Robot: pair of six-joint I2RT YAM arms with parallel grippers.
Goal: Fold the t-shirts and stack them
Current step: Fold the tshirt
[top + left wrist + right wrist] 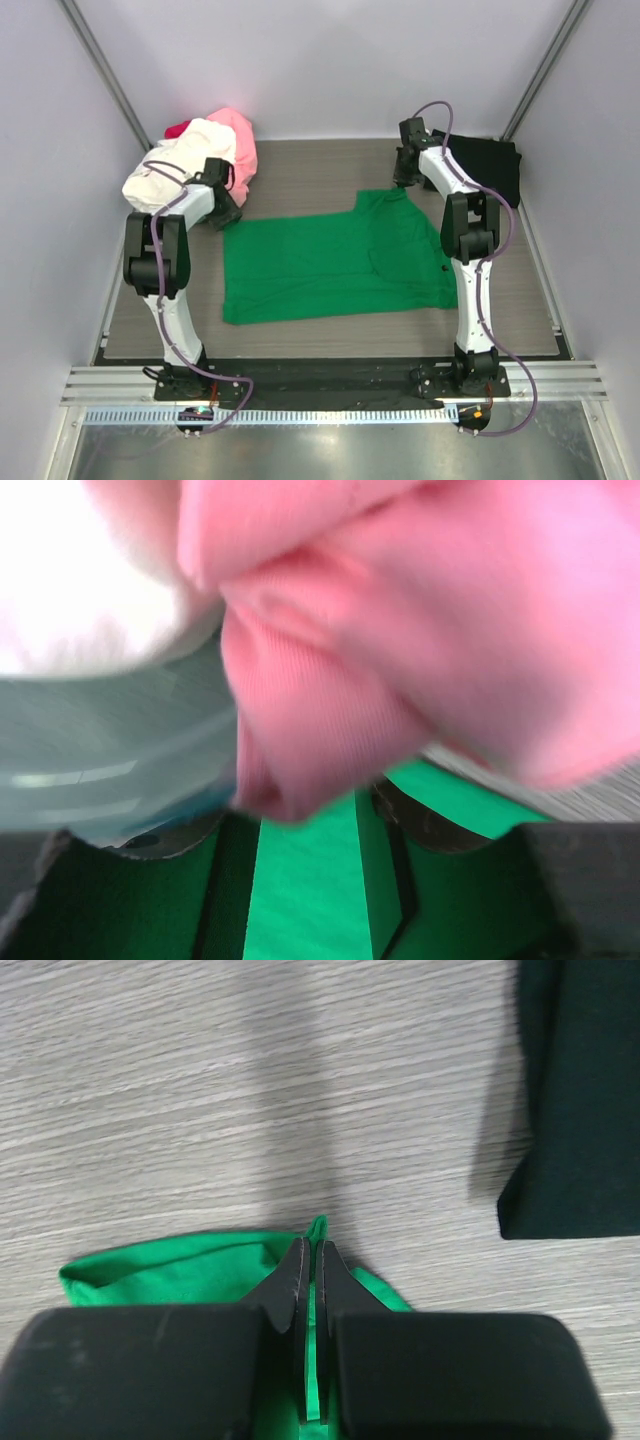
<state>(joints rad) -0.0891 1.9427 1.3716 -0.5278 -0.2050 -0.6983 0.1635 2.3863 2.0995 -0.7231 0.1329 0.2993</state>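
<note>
My right gripper [312, 1252] is clenched on the far right corner of the green t-shirt [320, 265]. Its two thin black fingers are pressed together, with a narrow fold of the bright cloth between them and a small peak of cloth above their tips. The shirt lies flat and mostly smooth in the middle of the table [300, 165], which has a grey surface with a wood grain.

My left gripper [226, 212] is at the far left corner of the same shirt. It is just beside a soft, rumpled heap made of the pink t-shirt [240, 140], the cream-white t-shirt [175, 165] and the red t-shirt [178, 128]. Blurred pink cloth with fine ribs fills most of its camera, but its fingers are apart and grip nothing.

The black t-shirt [490, 165], folded to a neat rectangle, lies at the far right of the table.
</note>
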